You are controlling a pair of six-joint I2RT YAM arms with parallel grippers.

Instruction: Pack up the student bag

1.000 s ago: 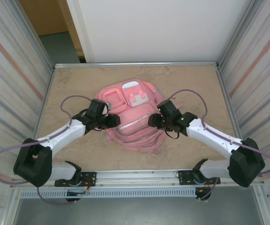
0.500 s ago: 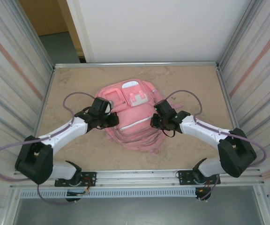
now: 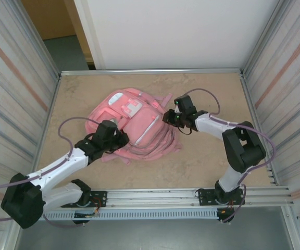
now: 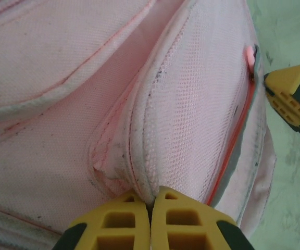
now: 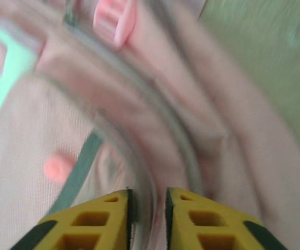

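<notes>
Tan table [image 3: 212, 156]: the student bag [image 3: 139, 122] lies flat mid-table, askew, pockets up, between the two arms. At its near-left edge the left gripper [image 3: 121, 139] has its jaws pressed tight together, pinching a raised fold of pink fabric. At the bag's right side the right gripper [image 3: 169, 117] has its jaws nearly together on a grey-trimmed seam; wrist view blurred.
</notes>
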